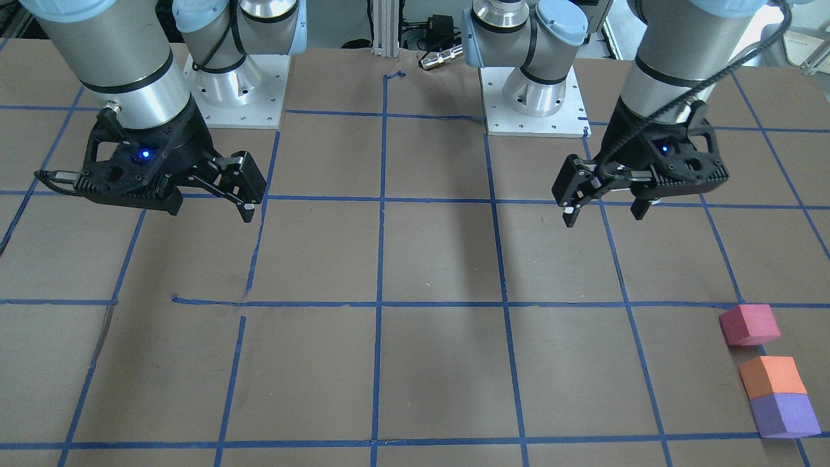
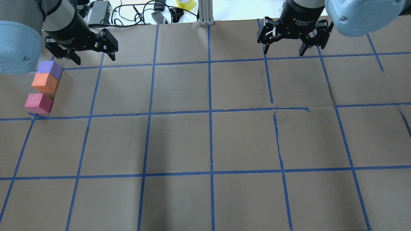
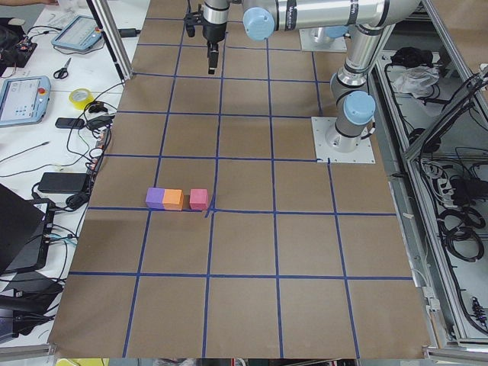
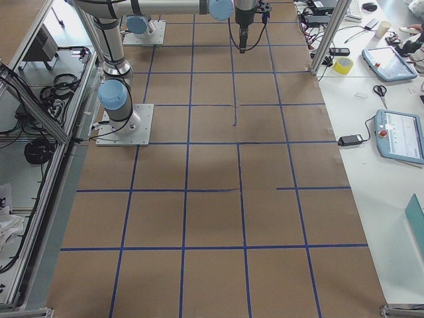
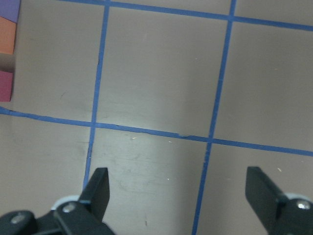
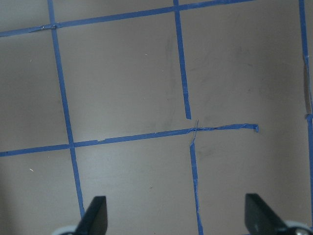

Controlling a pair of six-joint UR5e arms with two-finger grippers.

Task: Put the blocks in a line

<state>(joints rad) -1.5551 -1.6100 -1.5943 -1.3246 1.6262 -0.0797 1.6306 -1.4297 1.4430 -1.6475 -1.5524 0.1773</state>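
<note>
Three blocks lie in a row near the table's left end: purple (image 2: 49, 69), orange (image 2: 45, 82), pinkish-red (image 2: 38, 103). Purple (image 1: 784, 415) and orange (image 1: 773, 376) touch. The pinkish-red one (image 1: 749, 324) sits a small gap away. The row also shows in the exterior left view (image 3: 173, 199). My left gripper (image 2: 95, 59) (image 1: 604, 217) is open and empty, raised above the table beside the blocks. Its wrist view shows the blocks at the left edge (image 5: 7, 36). My right gripper (image 2: 283, 52) (image 1: 211, 211) is open and empty, far from the blocks.
The brown table (image 2: 179, 141) carries a grid of blue tape lines. Cables, a power brick and a yellow tape roll (image 2: 185, 4) lie beyond the far edge. The arm bases (image 1: 233, 91) stand on white plates on the robot's side.
</note>
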